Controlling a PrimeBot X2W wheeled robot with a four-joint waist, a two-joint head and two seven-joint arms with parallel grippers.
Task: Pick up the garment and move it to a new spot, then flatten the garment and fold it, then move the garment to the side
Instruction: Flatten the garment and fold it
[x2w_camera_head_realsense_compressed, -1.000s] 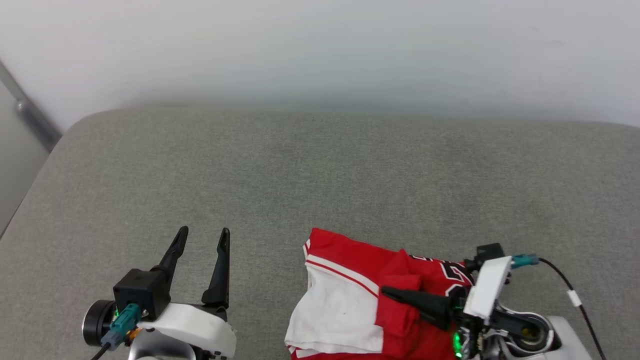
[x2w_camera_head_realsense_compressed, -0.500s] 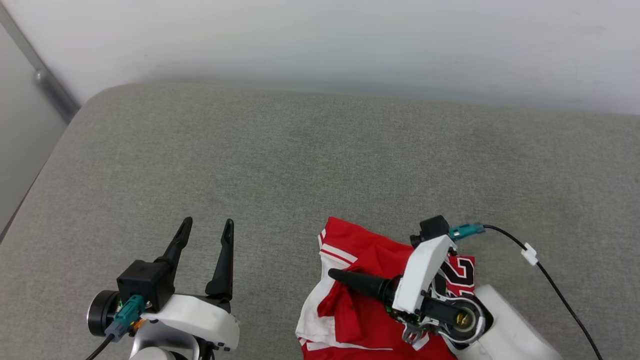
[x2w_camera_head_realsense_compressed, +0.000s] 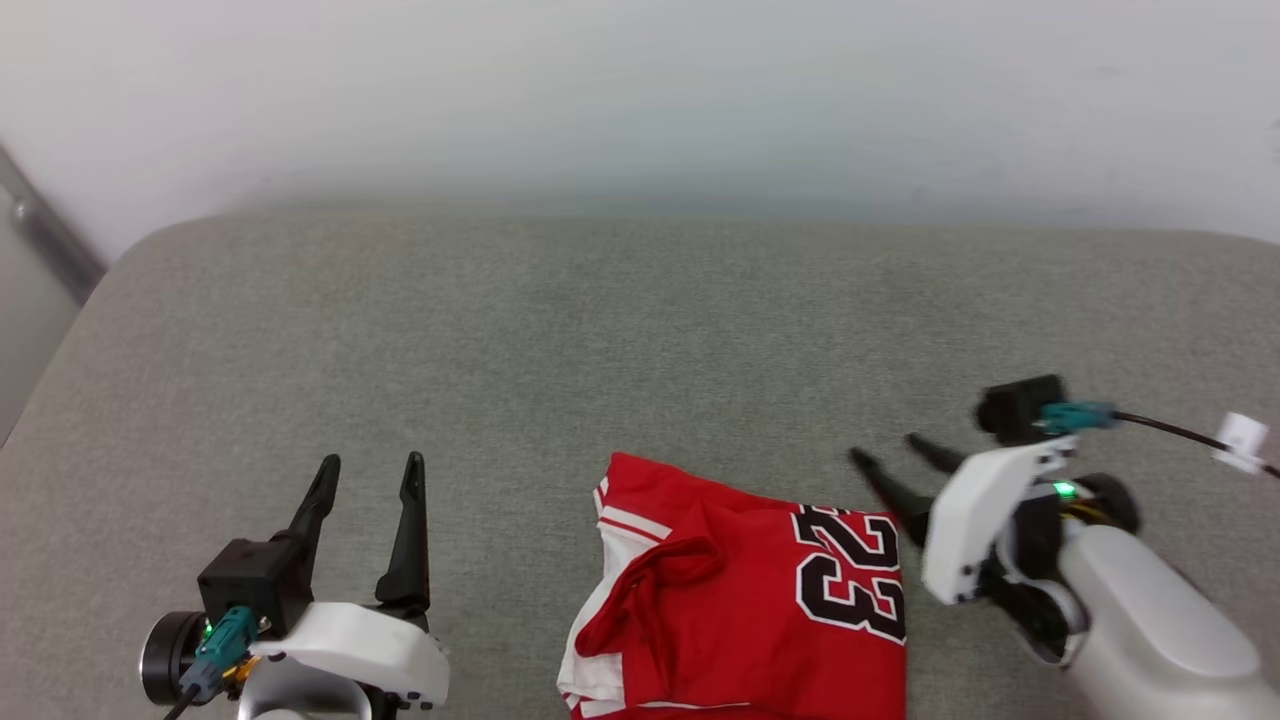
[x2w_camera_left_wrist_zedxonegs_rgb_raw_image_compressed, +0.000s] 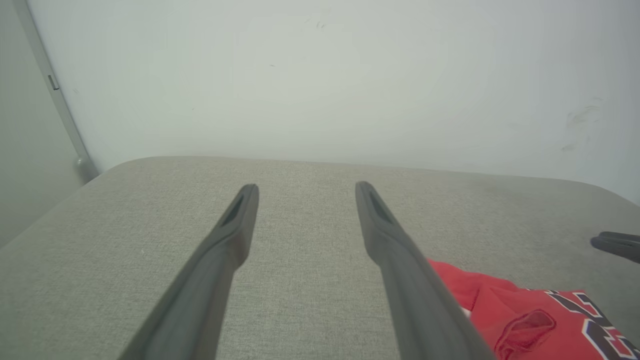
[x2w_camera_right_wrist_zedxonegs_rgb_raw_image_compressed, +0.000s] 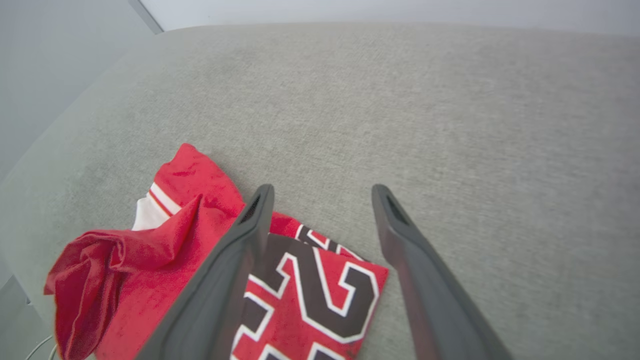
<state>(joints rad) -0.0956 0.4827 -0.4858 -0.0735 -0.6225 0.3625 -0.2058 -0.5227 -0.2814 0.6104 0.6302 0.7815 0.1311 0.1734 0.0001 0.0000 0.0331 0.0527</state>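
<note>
The garment (x2w_camera_head_realsense_compressed: 740, 600) bears the number 23 in black, white-outlined digits on its red fabric.

Cushion (x2w_camera_head_realsense_compressed: 600, 330) open ahead, garment (x2w_camera_head_realsense_compressed: 740, 590) near, wall (x2w_camera_head_realsense_compressed: 640, 90) beyond

We find the jersey (x2w_camera_head_realsense_compressed: 745, 610) lying loosely folded on the grey cushion (x2w_camera_head_realsense_compressed: 600, 340), at the cushion's near edge and slightly right of its middle. It is red, soft fabric. The top layer lies fairly flat. On the part toward the cushion's right side it bears the black, white-outlined number 23 (x2w_camera_head_realsense_compressed: 850, 570), which reads sideways in the head view. Toward the cushion's left side, a red flap lies bunched and rumpled over a white panel (x2w_camera_head_realsense_compressed: 618, 545) with red stripes. The jersey's near part runs past the head view's lower edge, so we cannot tell its full outline.
</note>
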